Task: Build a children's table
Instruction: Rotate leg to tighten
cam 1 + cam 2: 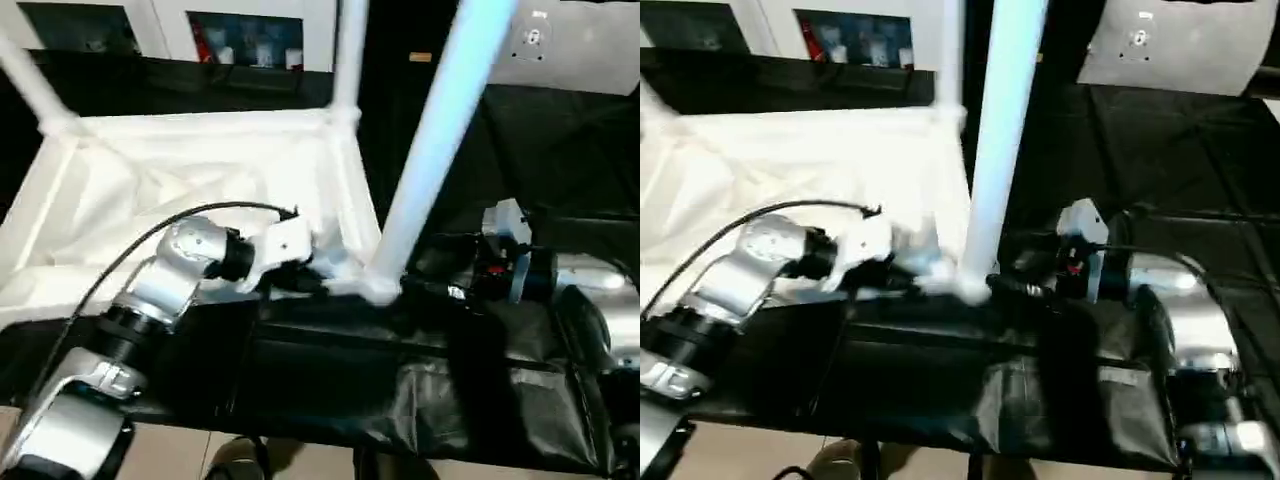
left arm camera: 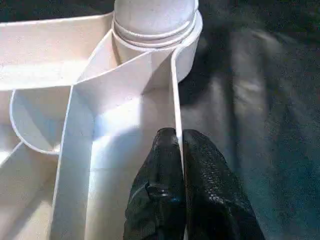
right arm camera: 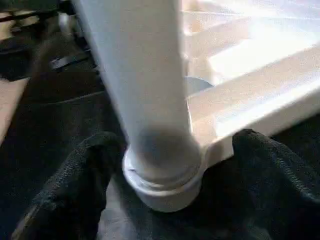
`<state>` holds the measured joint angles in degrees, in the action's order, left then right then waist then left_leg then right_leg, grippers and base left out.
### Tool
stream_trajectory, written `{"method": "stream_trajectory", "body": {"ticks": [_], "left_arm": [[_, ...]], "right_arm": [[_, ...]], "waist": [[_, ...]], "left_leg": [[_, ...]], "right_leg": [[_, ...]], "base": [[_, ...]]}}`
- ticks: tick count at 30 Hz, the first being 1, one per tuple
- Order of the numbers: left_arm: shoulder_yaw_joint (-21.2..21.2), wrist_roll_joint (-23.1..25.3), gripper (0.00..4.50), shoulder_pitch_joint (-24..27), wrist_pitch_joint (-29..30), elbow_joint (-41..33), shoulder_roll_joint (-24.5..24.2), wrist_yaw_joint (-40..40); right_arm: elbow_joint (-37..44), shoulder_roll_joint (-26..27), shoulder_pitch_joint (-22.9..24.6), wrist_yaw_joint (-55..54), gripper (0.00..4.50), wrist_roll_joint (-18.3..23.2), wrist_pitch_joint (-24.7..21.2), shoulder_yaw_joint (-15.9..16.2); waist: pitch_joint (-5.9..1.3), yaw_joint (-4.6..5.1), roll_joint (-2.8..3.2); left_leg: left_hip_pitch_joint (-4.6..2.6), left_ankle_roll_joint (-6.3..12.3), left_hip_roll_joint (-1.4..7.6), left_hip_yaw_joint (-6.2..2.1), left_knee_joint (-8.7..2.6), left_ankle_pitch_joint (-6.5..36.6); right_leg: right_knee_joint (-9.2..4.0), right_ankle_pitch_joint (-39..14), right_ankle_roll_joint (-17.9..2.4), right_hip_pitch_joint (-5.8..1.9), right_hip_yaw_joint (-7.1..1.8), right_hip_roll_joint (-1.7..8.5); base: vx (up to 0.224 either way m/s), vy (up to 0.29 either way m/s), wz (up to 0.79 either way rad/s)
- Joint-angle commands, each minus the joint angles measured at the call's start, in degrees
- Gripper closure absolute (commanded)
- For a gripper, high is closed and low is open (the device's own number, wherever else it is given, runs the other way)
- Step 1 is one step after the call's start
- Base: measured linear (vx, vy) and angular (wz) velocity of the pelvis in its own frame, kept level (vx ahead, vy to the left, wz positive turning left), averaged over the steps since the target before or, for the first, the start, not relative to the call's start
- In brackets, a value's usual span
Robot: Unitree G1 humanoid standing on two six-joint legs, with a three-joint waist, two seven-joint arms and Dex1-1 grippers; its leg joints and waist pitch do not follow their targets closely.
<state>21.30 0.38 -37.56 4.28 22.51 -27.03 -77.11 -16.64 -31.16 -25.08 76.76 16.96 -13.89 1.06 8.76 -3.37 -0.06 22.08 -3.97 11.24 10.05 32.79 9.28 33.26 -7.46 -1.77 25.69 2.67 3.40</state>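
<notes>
Tabletop (image 2: 125, 100) rim seemingly pinched between left fingers (image 2: 160, 190).

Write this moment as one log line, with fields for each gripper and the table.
left gripper: shut on tabletop rim | right gripper: open around near leg base | near leg: upright in corner socket

The left arm (image 1: 160, 285) reaches in from the lower left, its silver forearm angled up toward the middle and the wrist bent inward. Its tool (image 2: 181, 165) has both black fingers pressed together, pinching a thin white wall between them. The right arm (image 1: 590, 285) lies nearly level from the right, and its tool (image 3: 165, 165) stands spread wide, one dark finger (image 3: 70, 185) on each side of a white post's base.
</notes>
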Motion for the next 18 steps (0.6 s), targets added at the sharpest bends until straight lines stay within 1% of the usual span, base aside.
{"method": "stream_trajectory", "body": {"ticks": [1,3,5,6,8,10,11,12,13,14,16,17,18], "left_arm": [[3.1,-0.2,4.50,0.4,-2.1,-2.1,-0.3,-4.8],[3.1,-0.4,4.50,0.4,-2.1,-2.4,-0.4,-5.4],[3.1,-0.6,4.50,0.3,-2.3,-2.4,-0.5,-5.9],[3.1,-0.8,4.50,0.3,-2.4,-2.5,-0.6,-6.3],[3.1,-1.2,4.50,0.3,-2.7,-2.7,-0.8,-6.8],[3.2,-1.4,4.50,0.3,-2.8,-2.7,-0.9,-7.0],[3.2,-1.5,4.50,0.4,-2.9,-2.8,-0.9,-7.2],[3.2,-1.6,4.50,0.5,-2.9,-3.0,-0.9,-7.3],[3.1,-1.7,4.50,0.6,-2.9,-3.0,-1.0,-7.4],[3.1,-1.7,4.50,0.6,-2.9,-3.0,-1.0,-7.4],[3.0,-1.9,4.50,0.8,-2.7,-3.5,-1.1,-7.6],[3.0,-1.9,4.50,0.8,-2.7,-3.5,-1.1,-7.6],[3.0,-1.9,4.50,0.8,-2.8,-3.4,-1.1,-7.6]], "right_arm": [[-0.9,-0.4,-1.1,3.6,0.83,1.0,0.5,1.9],[-1.0,-0.3,-1.4,4.4,1.06,1.1,0.3,2.4],[-1.4,-0.2,-1.8,5.3,1.19,1.0,0.4,2.9],[-1.6,0.1,-2.1,6.1,1.19,0.9,0.3,3.2],[-1.8,0.4,-2.6,7.8,1.48,1.3,-0.1,4.0],[-1.9,0.4,-2.8,8.6,1.60,1.6,-0.3,4.5],[-2.1,0.4,-3.0,9.3,1.65,1.7,-0.3,5.0],[-2.2,0.4,-3.1,9.8,1.86,1.8,-0.3,5.4],[-2.3,0.5,-3.1,10.1,1.96,1.8,-0.3,5.7],[-2.3,0.5,-3.1,10.1,1.96,1.8,-0.3,5.7],[-3.0,0.9,-3.6,10.4,2.20,1.8,0.0,6.1],[-3.0,0.9,-3.7,10.4,2.20,1.8,0.0,6.2],[-3.2,1.0,-3.8,10.7,2.31,1.8,0.1,6.3]], "waist": [[-5.25,0.09,-0.16],[-5.24,-0.11,-0.23],[-5.26,-0.05,-0.27],[-5.26,-0.05,-0.27],[-5.08,0.00,-0.53],[-5.10,-0.04,-0.42],[-5.04,-0.06,-0.46],[-5.02,-0.04,-0.52],[-5.00,-0.05,-0.51],[-5.02,-0.08,-0.42],[-4.91,-0.01,-0.47],[-4.76,0.01,-0.47],[-4.80,0.02,-0.49]], "left_leg": [[-1.13,7.75,1.55,0.38,-2.64,7.9],[-1.03,7.34,1.65,0.32,-2.72,7.8],[-0.92,7.11,1.60,0.25,-2.72,7.6],[-0.92,7.11,1.60,0.25,-2.72,7.6],[-0.86,6.89,1.49,0.31,-2.74,8.2],[-0.91,6.84,1.53,0.30,-2.74,8.2],[-0.87,6.87,1.56,0.30,-2.74,8.2],[-0.82,6.86,1.51,0.27,-2.77,8.0],[-0.83,6.85,1.51,0.27,-2.79,8.0],[-0.95,6.80,1.58,0.29,-2.78,8.1],[-0.88,6.73,1.61,0.25,-2.83,8.3],[-0.90,6.51,1.59,0.26,-2.89,8.8],[-0.89,6.43,1.55,0.26,-2.87,8.8]], "right_leg": [[-2.97,-11.2,-15.3,-4.38,-2.16,3.42],[-2.80,-11.4,-15.1,-4.40,-2.15,3.43],[-2.76,-11.5,-15.1,-4.46,-2.11,3.45],[-2.76,-11.5,-15.1,-4.46,-2.11,3.45],[-3.00,-13.1,-14.5,-4.41,-2.15,3.48],[-3.01,-13.6,-14.2,-4.37,-2.16,3.50],[-3.02,-13.7,-14.1,-4.30,-2.16,3.49],[-2.97,-13.7,-14.1,-4.34,-2.11,3.45],[-3.02,-13.9,-14.0,-4.32,-2.12,3.49],[-3.07,-14.1,-14.0,-4.23,-2.15,3.49],[-3.03,-14.2,-14.1,-4.22,-2.12,3.49],[-3.21,-15.4,-13.7,-4.14,-2.15,3.50],[-3.21,-15.5,-13.6,-4.17,-2.16,3.50]], "base": [[0.000,0.000,0.00],[0.000,0.000,0.00],[0.000,0.000,0.00],[0.000,0.000,0.00],[0.000,0.000,0.00],[0.000,0.000,0.00],[0.000,0.000,0.00],[0.000,0.000,0.00],[0.000,0.000,0.00],[0.000,0.000,0.00],[0.000,0.000,0.00],[0.000,0.000,0.00],[0.000,0.000,0.00]]}}
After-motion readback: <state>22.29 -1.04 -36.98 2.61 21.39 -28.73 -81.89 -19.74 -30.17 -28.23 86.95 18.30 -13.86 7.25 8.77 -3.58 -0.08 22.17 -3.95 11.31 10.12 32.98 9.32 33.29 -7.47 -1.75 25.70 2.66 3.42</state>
